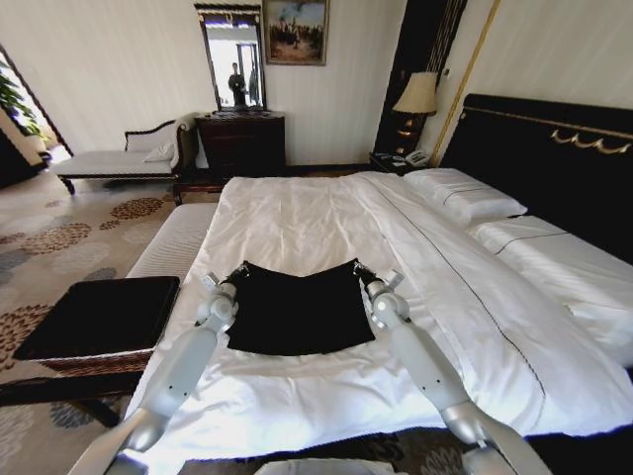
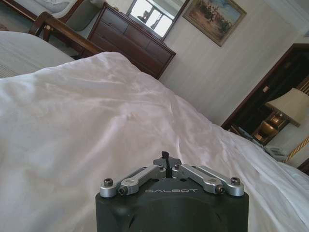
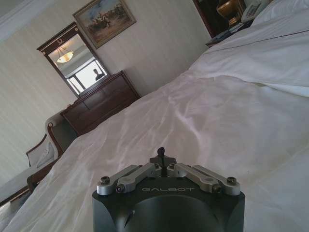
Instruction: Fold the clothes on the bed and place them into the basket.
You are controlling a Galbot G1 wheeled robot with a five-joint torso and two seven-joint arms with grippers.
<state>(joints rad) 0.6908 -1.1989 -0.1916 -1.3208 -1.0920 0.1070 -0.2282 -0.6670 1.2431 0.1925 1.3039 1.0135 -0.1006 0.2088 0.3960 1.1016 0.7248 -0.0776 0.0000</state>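
The clothes point(image 1: 295, 309), a black top, are held up by their two far corners above the near part of the white bed point(image 1: 297, 213). My left gripper point(image 1: 238, 269) is at the far left corner of the clothes and my right gripper point(image 1: 358, 266) at the far right corner, each shut on the cloth there. In the left wrist view the left gripper point(image 2: 165, 155) has its fingers pressed together over the sheet, and so does the right gripper point(image 3: 161, 152) in the right wrist view. The basket point(image 1: 94, 362), brown wicker with a flat black top, stands on a dark wooden bench left of the bed.
A pale striped bench point(image 1: 173, 237) runs along the bed's left side behind the basket. White pillows point(image 1: 465, 193) and the black headboard point(image 1: 554, 158) are on the right. A dark dresser point(image 1: 240, 143), a chaise longue point(image 1: 114, 160) and a lamp point(image 1: 417, 94) line the far wall.
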